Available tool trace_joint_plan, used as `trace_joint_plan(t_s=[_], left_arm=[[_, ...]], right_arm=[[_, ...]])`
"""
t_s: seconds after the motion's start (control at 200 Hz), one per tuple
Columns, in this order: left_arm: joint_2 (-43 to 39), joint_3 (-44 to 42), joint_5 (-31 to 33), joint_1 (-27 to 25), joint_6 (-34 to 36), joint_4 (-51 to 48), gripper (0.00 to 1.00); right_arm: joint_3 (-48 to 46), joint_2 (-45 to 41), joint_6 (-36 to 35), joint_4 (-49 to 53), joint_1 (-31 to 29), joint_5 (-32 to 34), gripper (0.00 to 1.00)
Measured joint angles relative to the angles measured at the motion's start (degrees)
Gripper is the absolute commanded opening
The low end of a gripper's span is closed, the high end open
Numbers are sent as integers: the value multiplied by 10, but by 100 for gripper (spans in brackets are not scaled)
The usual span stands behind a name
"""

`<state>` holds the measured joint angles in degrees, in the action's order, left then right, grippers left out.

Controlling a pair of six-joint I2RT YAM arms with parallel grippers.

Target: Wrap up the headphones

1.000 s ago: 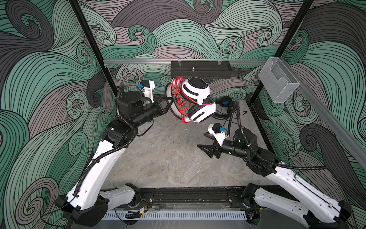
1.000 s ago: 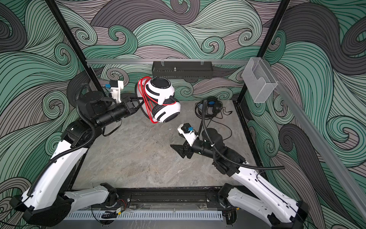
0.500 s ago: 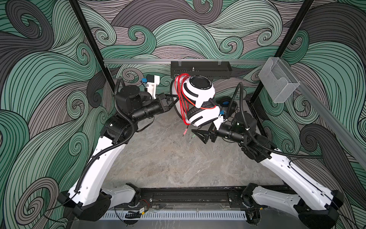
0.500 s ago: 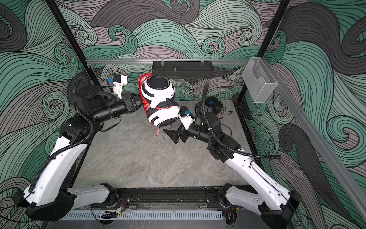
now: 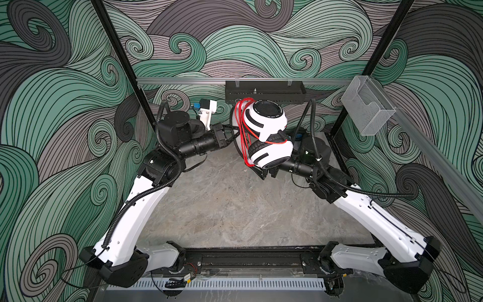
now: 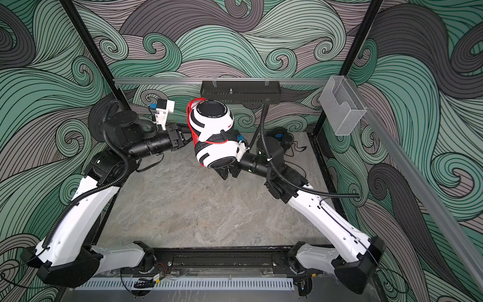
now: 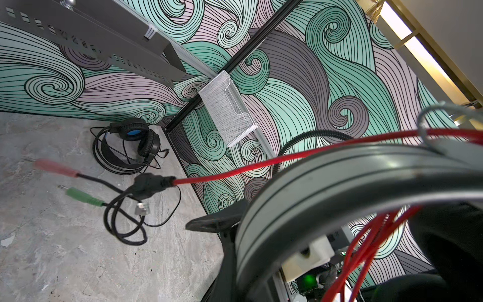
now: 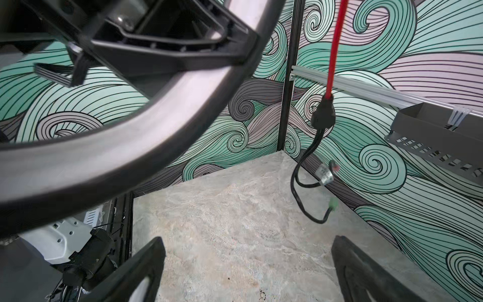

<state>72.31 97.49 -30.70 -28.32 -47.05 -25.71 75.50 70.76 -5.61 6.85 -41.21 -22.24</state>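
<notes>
The right gripper (image 6: 226,172) has been brought up from low over the table (image 8: 235,209) and is now tucked just under the lower ear cup of the white headphones (image 5: 264,123), while the pair has been carried a little to the right by the left gripper (image 6: 186,138). The headband is pinched between the left fingers, which are pressed tight on it, and the pair is held clear of the table. The right fingers (image 8: 142,269) are spread wide, with only bare table seen between them. Several turns of the red cord (image 5: 241,130) are already laid around the headband, right beside the left fingertips, so the wrapping appears well advanced. The tail, however, is left loose. That tail is hidden under the ear cup in both top views and is shown only by the wrist cameras: the black splitter (image 8: 322,116) is seen dangling ahead of and above the right fingers, with a pink plug (image 7: 55,167) and a green plug (image 7: 83,197) beyond it. The black headphones (image 7: 128,146) are left lying well beyond both sets of fingers, in the far corner, half hidden behind the right arm from above; whether their cord is properly wound cannot be told.
</notes>
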Motion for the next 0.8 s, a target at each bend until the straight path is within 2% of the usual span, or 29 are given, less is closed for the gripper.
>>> trace_joint_plan(t_s=[0.235, 0.455, 0.731, 0.801], left_arm=[[2, 0, -2, 0, -5, 2, 0], [8, 0, -20, -7, -20, 21, 0], [14, 0, -26, -26, -37, 41, 0], [14, 0, -26, -29, -38, 45, 0]], right_arm=[[5, 16, -7, -3, 0, 14, 100], [10, 17, -3, -29, 0, 0, 99], [29, 60, 34, -86, 0, -55, 77], [41, 78, 44, -92, 0, -64, 74]])
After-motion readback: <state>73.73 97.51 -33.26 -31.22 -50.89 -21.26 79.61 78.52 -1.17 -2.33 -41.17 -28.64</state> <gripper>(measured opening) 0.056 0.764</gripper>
